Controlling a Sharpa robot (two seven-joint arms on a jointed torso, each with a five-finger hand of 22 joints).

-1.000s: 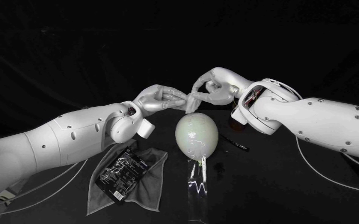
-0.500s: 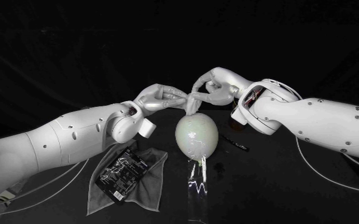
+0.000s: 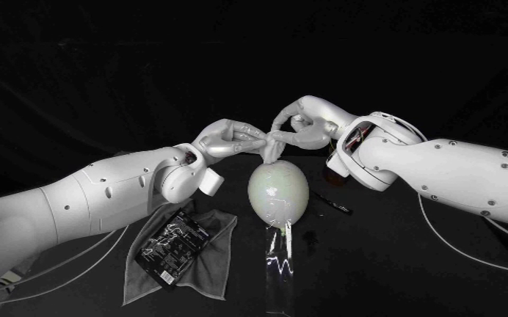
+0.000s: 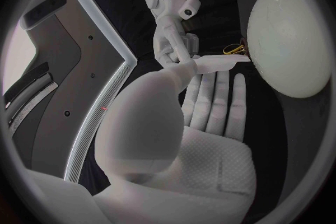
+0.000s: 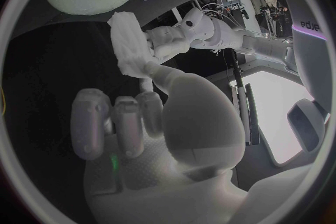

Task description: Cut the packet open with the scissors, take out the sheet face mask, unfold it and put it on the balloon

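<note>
I am holding the folded mask [image 3: 272, 146] just above the balloon [image 3: 280, 191], the fingers of my left hand [image 3: 225, 139] and right hand [image 3: 304, 126] pinching it; the packet [image 3: 172, 245] is lying on a cloth [image 3: 206, 277] on the tabletop [image 3: 402, 258].

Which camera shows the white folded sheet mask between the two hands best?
The right wrist view: the white folded sheet mask looks large there, its crinkled surface plain. The head view shows it small, between the left hand and right hand above the pale oval balloon. The left wrist view shows a narrow strip.
</note>
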